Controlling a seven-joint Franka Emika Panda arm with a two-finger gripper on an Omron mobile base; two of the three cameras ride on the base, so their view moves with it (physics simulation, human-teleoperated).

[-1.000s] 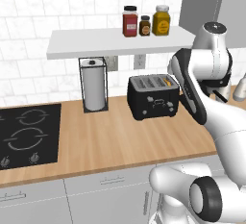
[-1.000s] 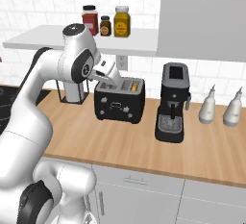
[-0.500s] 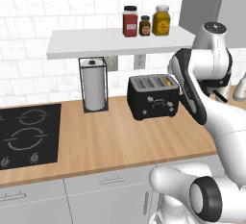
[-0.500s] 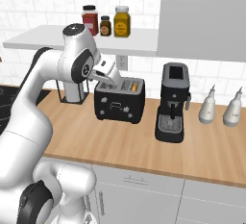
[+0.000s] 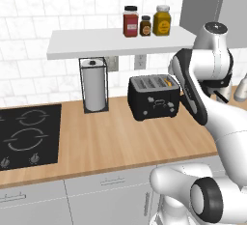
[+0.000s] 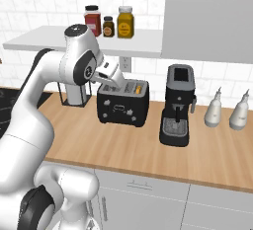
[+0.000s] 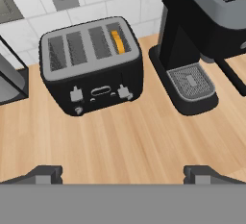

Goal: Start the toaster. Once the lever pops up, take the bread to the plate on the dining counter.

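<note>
toaster (image 7: pixel 91 64) beside coffee machine (image 7: pixel 202 35), bread (image 7: pixel 117 42) in its slot; gripper (image 7: pixel 122 172) spread wide.

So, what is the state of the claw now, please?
Claw: open, holding nothing, above the counter in front of the toaster.

- The wooden desk (image 5: pixel 120 142) runs along the white tiled wall.
- On it stands the black toaster (image 5: pixel 153 97); the paper towel holder (image 5: pixel 94 85) is near it, the black coffee machine (image 6: pixel 177 105) just beside it on the other side.
- Two pale bottles (image 6: pixel 214 108) stand beyond the coffee machine.
- A black cooktop (image 5: pixel 26 134) is set into the desk.
- The white shelf (image 5: pixel 111 41) above carries three jars (image 5: pixel 145 22).
</note>
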